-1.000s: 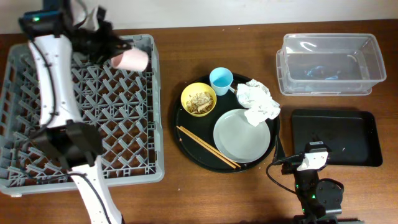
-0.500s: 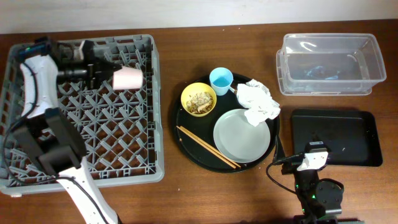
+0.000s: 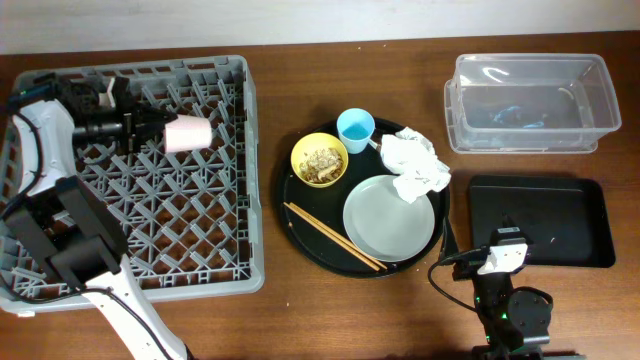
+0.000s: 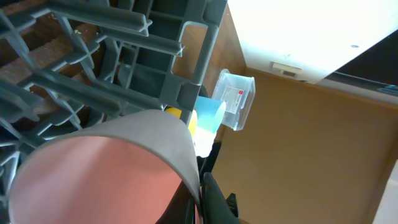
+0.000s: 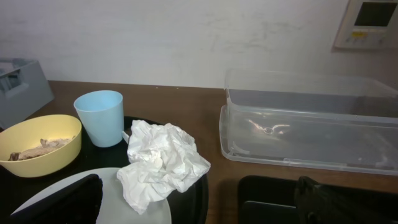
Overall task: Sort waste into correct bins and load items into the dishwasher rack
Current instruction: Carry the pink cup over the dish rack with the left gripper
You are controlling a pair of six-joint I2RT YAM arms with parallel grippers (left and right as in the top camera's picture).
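- The left gripper (image 3: pixel 158 129) is clamped narrowly on the pink cup (image 3: pixel 190 134), gripping it at one end.
- The cup is tipped on its side over the rear part of the dishwasher rack (image 3: pixel 200 235). From overhead it seems to sit just above the pegs, though contact cannot be confirmed.
- In the left wrist view the cup's pink inside (image 4: pixel 93 177) fills the lower frame, with the rack's grey lattice behind it.
- The right gripper (image 5: pixel 199 208) stands wide and holds nothing, raised near the table's front edge beside the shallow black tray (image 3: pixel 540 225).
- On the round black tray (image 3: pixel 296 215) sit the blue cup (image 3: pixel 355 128), the yellow bowl (image 3: pixel 300 150) with food scraps (image 3: pixel 321 160), the grey plate (image 3: pixel 385 225), the chopsticks (image 3: pixel 335 237), and the crumpled napkin (image 3: pixel 415 165), which overlaps the plate's rim.
- The clear tub (image 3: pixel 527 135) stands behind the shallow black tray.
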